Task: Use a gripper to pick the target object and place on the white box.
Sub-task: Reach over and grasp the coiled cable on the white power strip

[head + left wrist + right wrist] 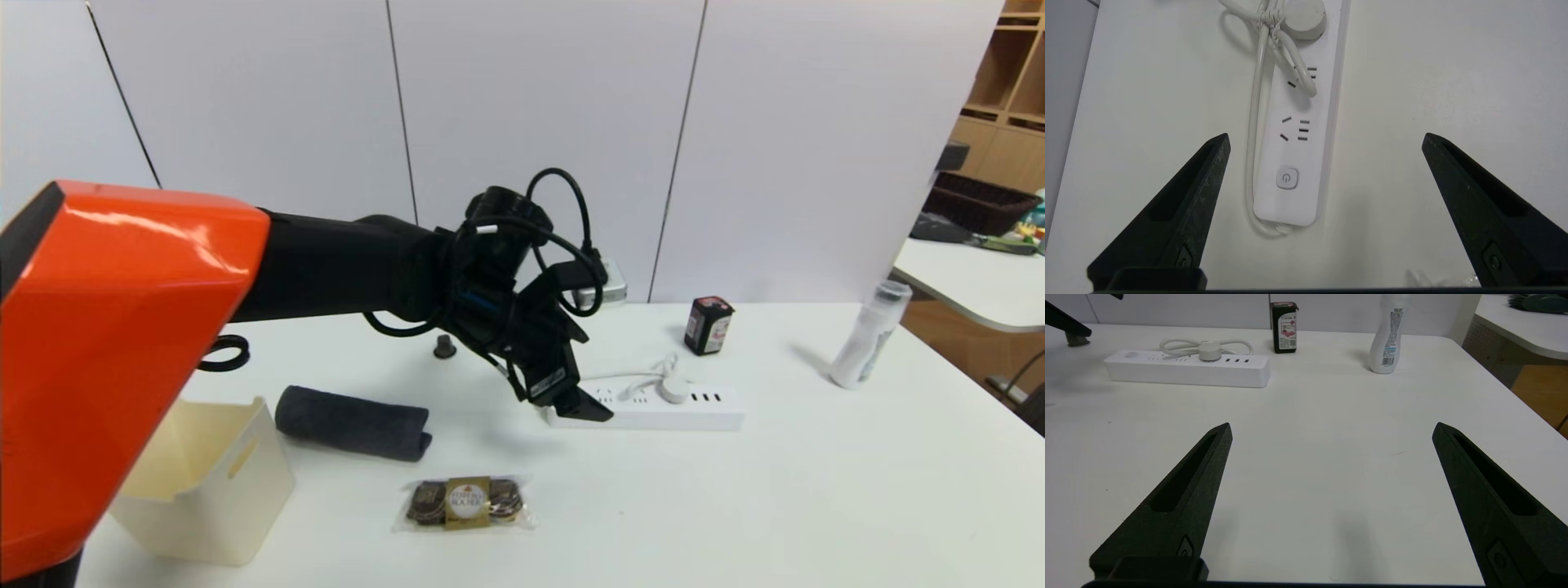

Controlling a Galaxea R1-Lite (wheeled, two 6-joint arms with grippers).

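Power strip [1294, 134] lies directly below the left end effector [1327, 141], long axis running between its 2 spread fingers; right end effector [1331, 430] released, farther off.

Bright, even light from overhead fills all three views. It throws a white glare streak along the orange arm [122, 327] and only soft, faint shadows on the tabletop [816, 490], beside the white bottle [865, 336] and rolled towel [353, 422]. The head view's far corner looks slightly hazy.

Power strip [1294, 134]: bare tabletop [1412, 81] along one long side, its cord along the other; bundled cord [1274, 49] and plug lie on its far half. Rolled towel [353, 422] between it and white box [208, 482].
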